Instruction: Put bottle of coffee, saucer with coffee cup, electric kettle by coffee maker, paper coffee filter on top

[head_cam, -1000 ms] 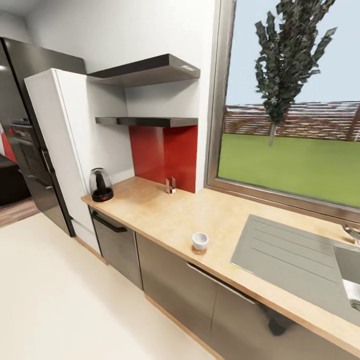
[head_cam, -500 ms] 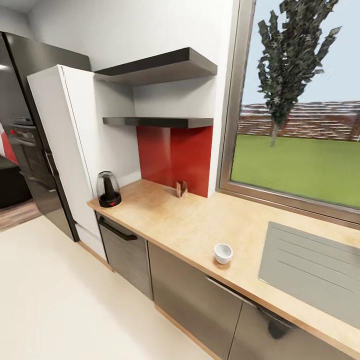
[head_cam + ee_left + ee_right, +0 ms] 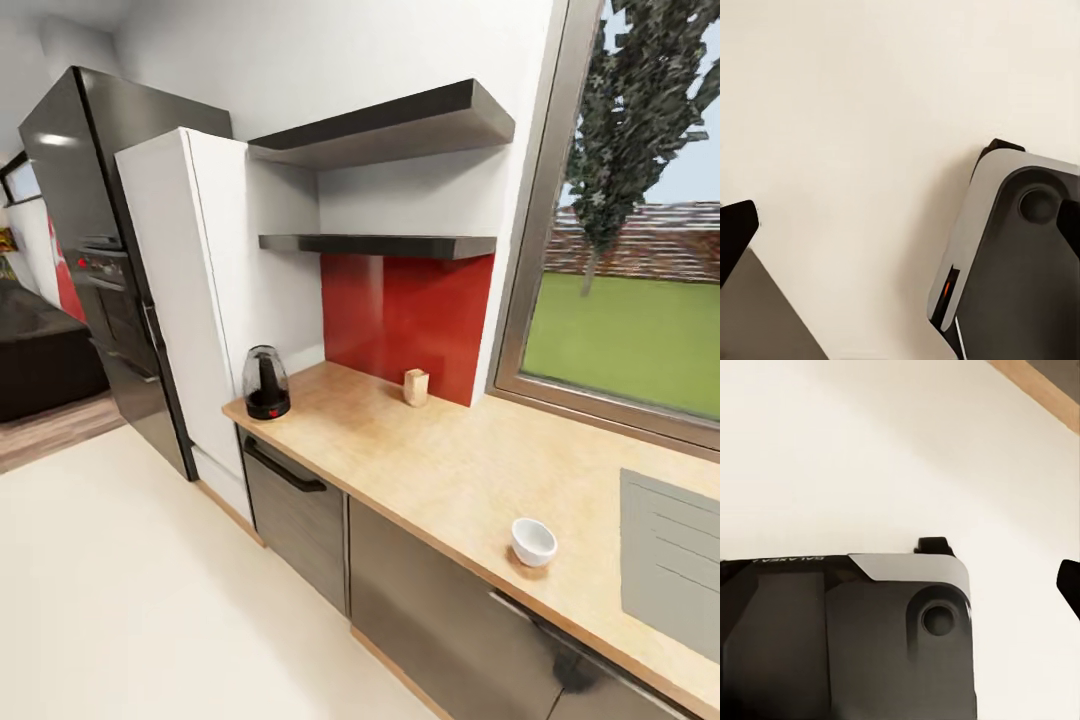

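Each wrist camera caught a dark fingertip at each side edge of its picture, the left gripper's fingertips (image 3: 735, 232) and the right gripper's fingertips (image 3: 1069, 581); both pictures showed a pair of fingers wide apart, so both grippers stood open; nothing appeared between them. Both cameras looked down past the robot's grey-and-black base (image 3: 847, 637) at the pale floor (image 3: 855, 112), which suggests the arms hung low and idle.

From the head view, the kitchen countertop (image 3: 430, 460) ran along the wall under the window (image 3: 640, 300). The electric kettle (image 3: 266, 383) stood at the countertop's far end beside the tall white cabinet (image 3: 190, 300). The coffee cup (image 3: 534, 541) sat near the front edge, well apart from the kettle, not on any saucer that could be made out. A small tan object (image 3: 416, 387) stood against the red backsplash (image 3: 400, 320); too small to identify. The two dark shelves (image 3: 385, 245) appeared bare from this angle.

The step in hand was most likely travel and search, with no item yet grasped. The next move would call for bringing the base close to the counter and raising an arm toward the kettle or cup.
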You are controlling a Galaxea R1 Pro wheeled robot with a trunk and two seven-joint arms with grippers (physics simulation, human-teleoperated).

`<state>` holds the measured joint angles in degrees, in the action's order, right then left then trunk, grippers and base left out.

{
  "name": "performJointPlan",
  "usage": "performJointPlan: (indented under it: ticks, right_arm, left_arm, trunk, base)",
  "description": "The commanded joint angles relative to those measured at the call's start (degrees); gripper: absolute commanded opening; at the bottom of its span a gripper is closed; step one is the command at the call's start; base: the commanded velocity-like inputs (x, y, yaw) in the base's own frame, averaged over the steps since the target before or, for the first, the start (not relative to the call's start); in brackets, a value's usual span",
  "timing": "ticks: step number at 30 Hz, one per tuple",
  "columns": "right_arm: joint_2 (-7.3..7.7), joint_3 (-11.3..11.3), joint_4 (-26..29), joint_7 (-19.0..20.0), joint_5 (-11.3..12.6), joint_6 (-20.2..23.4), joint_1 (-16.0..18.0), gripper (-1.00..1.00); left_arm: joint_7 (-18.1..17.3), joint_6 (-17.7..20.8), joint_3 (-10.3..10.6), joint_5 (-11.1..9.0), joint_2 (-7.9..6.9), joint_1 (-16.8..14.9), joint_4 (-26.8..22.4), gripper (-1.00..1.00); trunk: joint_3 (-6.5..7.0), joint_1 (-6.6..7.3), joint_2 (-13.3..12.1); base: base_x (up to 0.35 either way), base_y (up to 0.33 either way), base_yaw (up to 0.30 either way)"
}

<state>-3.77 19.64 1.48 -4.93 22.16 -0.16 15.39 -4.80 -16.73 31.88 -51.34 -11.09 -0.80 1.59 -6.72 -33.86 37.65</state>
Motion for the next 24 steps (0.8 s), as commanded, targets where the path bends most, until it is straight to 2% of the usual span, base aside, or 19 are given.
performJointPlan:
  ticks: [1,16,24]
  right_arm:
    - [-0.01,0.5,0.0,-0.3,0.5,0.0,0.0,1.0]
    - [-0.01,0.5,0.0,-0.3,0.5,0.0,0.0,1.0]
    - [-0.01,0.5,0.0,-0.3,0.6,0.0,0.1,1.0]
  left_arm:
    - [-0.5,-0.1,0.4,-0.6,0.01,-0.1,0.2,1.0]
    - [-0.5,-0.2,0.2,-0.6,-0.01,-0.1,0.2,1.0]
    - [-0.5,-0.2,0.2,-0.6,-0.03,-0.1,0.2,1.0]
  trunk:
    - [-0.1,-0.04,0.1]
    - [-0.1,-0.04,0.1]
    - [-0.1,-0.04,0.1]
  base:
    - [0.182,0.289,0.275]
    - [0.205,0.286,0.275]
    - [0.232,0.281,0.056]
